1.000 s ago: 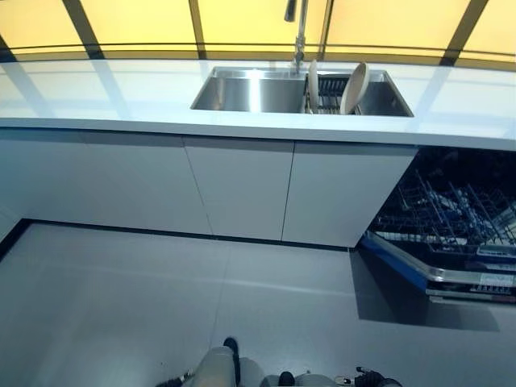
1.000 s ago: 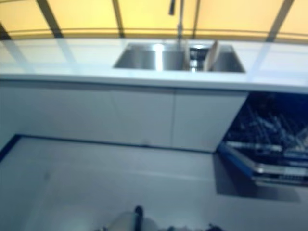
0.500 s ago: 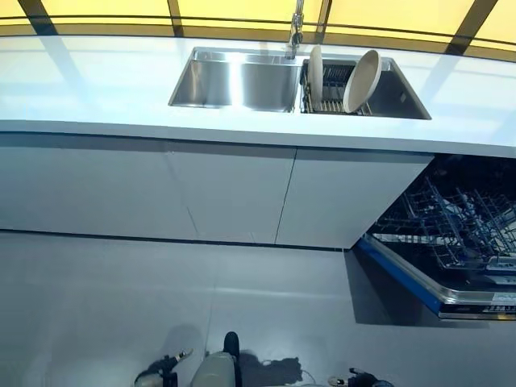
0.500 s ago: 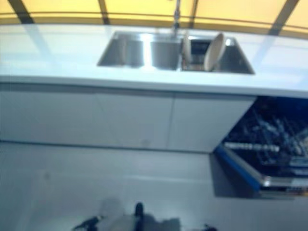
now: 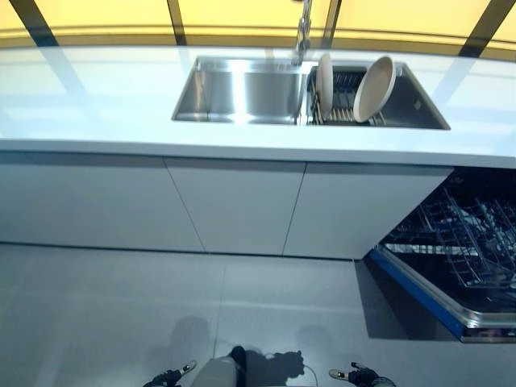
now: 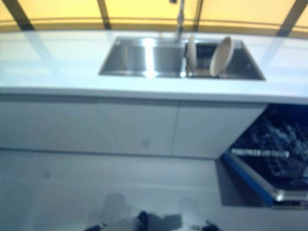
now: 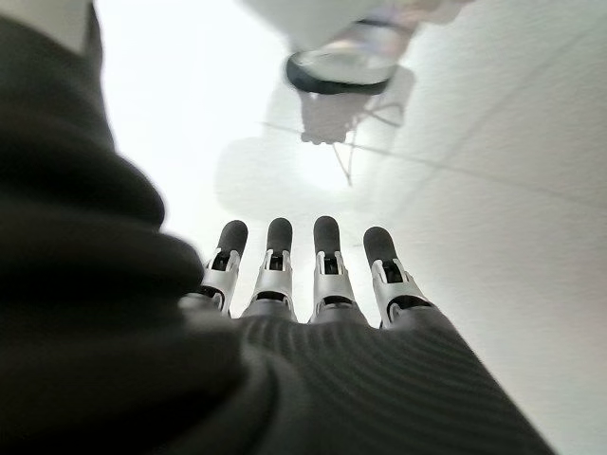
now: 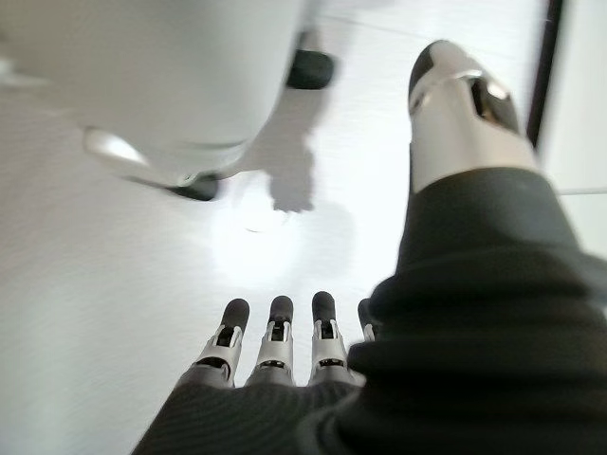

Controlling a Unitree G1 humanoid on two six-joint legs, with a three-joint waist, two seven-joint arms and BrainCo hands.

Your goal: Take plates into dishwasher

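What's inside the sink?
Two plates stand on edge in a wire rack in the sink's right side. The left side looks bare. The rack's floor is partly hidden.

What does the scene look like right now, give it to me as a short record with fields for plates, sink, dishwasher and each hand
plates: two plates, a left plate and a right plate, standing on edge in a rack
sink: steel sink set in the white counter, its left basin bare
dishwasher: dishwasher open at lower right, wire rack pulled out, no plates seen in it
left hand: left hand straight-fingered, holding nothing, over the floor
right hand: right hand straight-fingered, holding nothing, over the floor
task status: no plate picked up yet
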